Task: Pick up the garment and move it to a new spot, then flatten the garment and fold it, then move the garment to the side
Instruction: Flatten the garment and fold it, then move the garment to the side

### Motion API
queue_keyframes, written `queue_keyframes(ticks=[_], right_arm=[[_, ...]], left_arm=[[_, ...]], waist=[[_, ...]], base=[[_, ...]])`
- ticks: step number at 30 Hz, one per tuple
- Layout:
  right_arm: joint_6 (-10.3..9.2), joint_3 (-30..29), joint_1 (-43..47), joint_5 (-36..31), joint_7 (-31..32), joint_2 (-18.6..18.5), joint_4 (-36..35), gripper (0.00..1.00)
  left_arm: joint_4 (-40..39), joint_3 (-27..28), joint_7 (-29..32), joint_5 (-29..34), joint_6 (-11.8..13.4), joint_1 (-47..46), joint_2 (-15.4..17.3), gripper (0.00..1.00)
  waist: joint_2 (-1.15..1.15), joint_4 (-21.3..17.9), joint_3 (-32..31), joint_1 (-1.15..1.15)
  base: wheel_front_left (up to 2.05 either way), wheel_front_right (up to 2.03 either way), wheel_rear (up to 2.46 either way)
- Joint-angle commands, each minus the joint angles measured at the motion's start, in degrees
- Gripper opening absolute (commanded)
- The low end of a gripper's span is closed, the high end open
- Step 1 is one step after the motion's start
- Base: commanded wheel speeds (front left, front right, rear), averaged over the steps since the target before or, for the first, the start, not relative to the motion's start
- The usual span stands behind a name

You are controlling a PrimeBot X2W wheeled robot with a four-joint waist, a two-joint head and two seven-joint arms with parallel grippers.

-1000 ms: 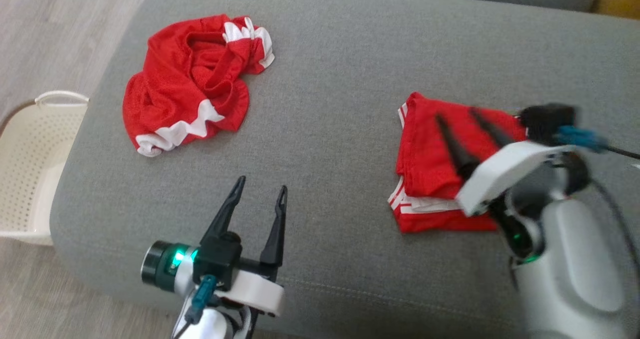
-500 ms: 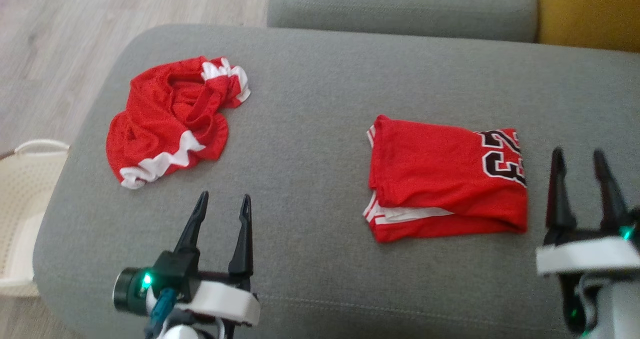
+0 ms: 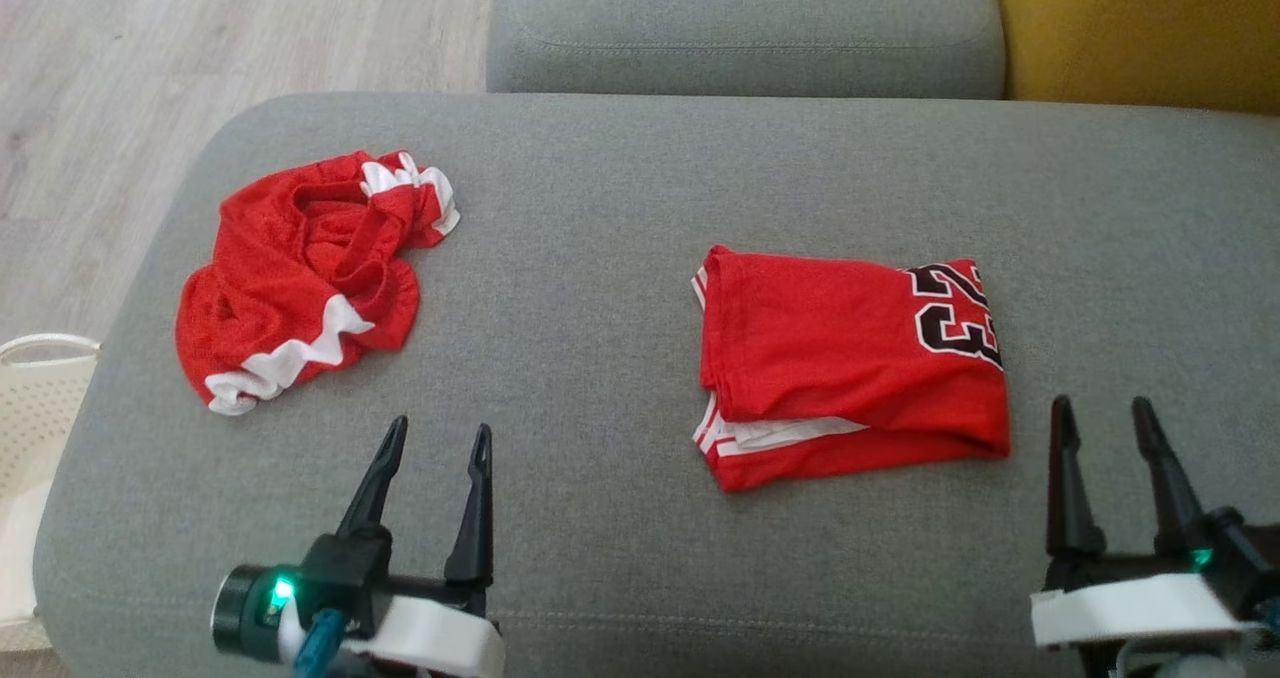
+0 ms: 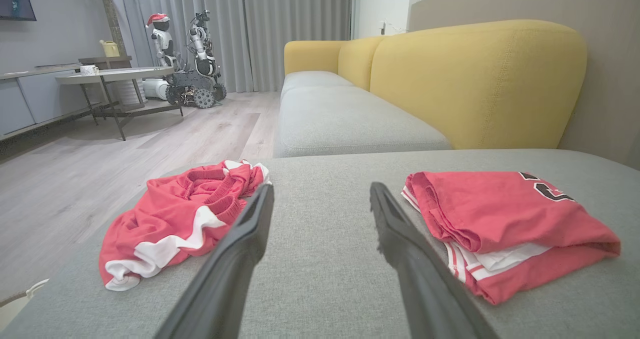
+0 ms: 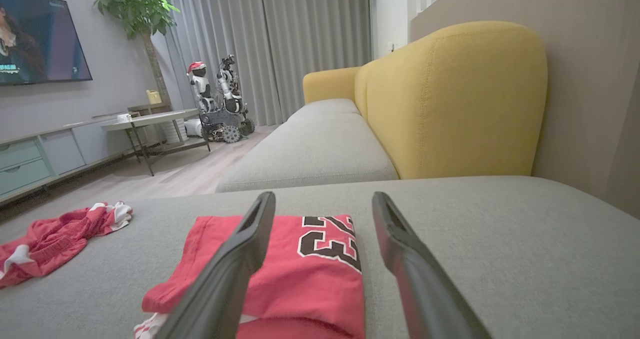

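A folded red jersey (image 3: 850, 363) with a black number lies right of centre on the grey sofa seat (image 3: 600, 218); it also appears as the jersey (image 4: 500, 224) in the left wrist view and the jersey (image 5: 310, 274) in the right wrist view. A crumpled red garment with white trim (image 3: 310, 268) lies at the left; it shows too as the crumpled garment (image 4: 175, 219) and the crumpled garment (image 5: 55, 239). My left gripper (image 3: 440, 438) is open near the front edge, holding nothing. My right gripper (image 3: 1100, 413) is open, just right of the jersey's near corner, holding nothing.
A cream perforated laundry basket (image 3: 30, 408) stands on the floor left of the seat. A second grey cushion (image 3: 740, 28) and yellow backrest (image 3: 1140, 28) lie behind. A round table (image 4: 115, 76) and another wheeled robot (image 4: 192, 59) stand across the wooden floor.
My right gripper has come off the folded jersey and drawn back to the front right, open. The head camera has shifted, so the whole scene has slid down and left in the view.
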Motion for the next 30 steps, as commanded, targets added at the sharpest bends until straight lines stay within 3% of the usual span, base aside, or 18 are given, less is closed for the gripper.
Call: queue_keyframes(ticks=[1, 30], right_arm=[[0.36, 1.7, -1.1, -0.4, -0.6, -0.2, -2.1, 1.00], [0.36, 3.2, -0.6, 0.1, -0.6, 0.2, -1.7, 1.00]], left_arm=[[-1.8, 2.2, -0.4, 0.7, -0.1, -1.8, -0.5, 1.00], [-1.1, 3.3, -0.4, 3.2, -1.2, -1.8, -0.9, 1.00]], waist=[[0.00, -0.1, 0.1, 0.00], [0.00, 0.3, 0.5, 0.00]], base=[[0.00, 0.00, 0.00], [0.00, 0.00, 0.00]])
